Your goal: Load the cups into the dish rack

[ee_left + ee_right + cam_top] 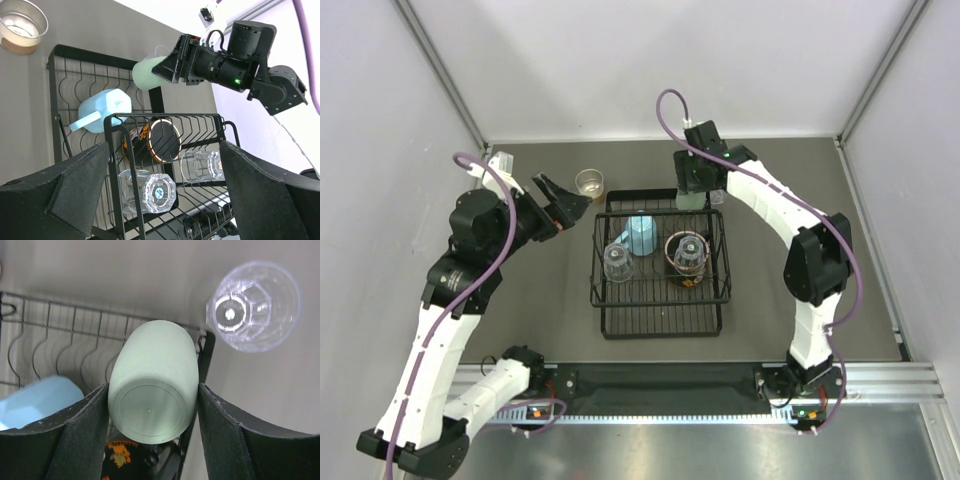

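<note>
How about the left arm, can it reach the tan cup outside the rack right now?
Probably yes. The left tool is open and empty, near the tan cup, which stands upright on the table outside the dish rack, with nothing between them.

Black wire dish rack (660,312): light blue handled mug (642,235) inside | pale green tumbler (150,390) over far rim | tan-brown cup (590,184) behind-left

The left arm (430,350) and right arm (798,225) wear white shells over black joint housings. A purple cable (506,205) loops along each. A green light (235,80) dots the right wrist (250,45). Black fingers (227,435) look rough-surfaced, perhaps rubber-padded.
</note>
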